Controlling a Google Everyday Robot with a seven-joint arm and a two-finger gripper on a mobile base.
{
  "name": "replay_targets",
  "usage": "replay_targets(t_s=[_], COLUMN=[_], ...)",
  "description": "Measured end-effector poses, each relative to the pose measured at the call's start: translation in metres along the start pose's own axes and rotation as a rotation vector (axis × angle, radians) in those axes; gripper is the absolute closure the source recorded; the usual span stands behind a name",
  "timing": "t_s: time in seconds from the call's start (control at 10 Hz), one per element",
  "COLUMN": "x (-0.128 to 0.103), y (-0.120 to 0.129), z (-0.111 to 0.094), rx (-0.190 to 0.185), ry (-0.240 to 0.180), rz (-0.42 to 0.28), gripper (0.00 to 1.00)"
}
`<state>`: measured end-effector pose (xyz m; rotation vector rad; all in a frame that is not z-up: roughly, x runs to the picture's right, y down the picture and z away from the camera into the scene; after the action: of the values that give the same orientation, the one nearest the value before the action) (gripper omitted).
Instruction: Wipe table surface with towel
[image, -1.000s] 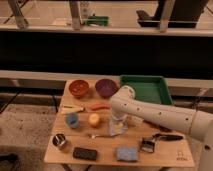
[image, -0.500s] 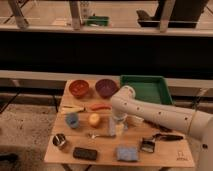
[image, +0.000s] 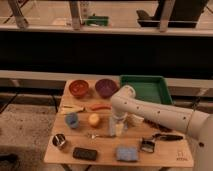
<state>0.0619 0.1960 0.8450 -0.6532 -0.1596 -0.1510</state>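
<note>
Arm (image: 160, 114) reaches across table (image: 105, 150); pincer (image: 117, 127) points down mid-table.

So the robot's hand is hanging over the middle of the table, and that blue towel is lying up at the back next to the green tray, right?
Not quite. The gripper does hang over the middle of the table, but the camera view shows the blue towel lying at the front edge, well apart from the green tray at the back right.
</note>
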Motion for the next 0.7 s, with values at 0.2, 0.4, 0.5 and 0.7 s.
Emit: replay_targets(t_s=[0.2, 0.4, 0.5, 0.7], x=[0.0013, 0.0040, 0.0060, 0.0102], y=[0.0003, 0.0013, 0.0022, 0.0029], z=[0.0023, 0.0045, 0.0055, 0.0077], rx=[-0.006, -0.008, -0.011, -0.015], ry=[0.001, 0.004, 0.001, -0.002], rz=[0.003, -0.005, -0.004, -0.007], gripper=[0.20, 0.33, 0.42, 0.64])
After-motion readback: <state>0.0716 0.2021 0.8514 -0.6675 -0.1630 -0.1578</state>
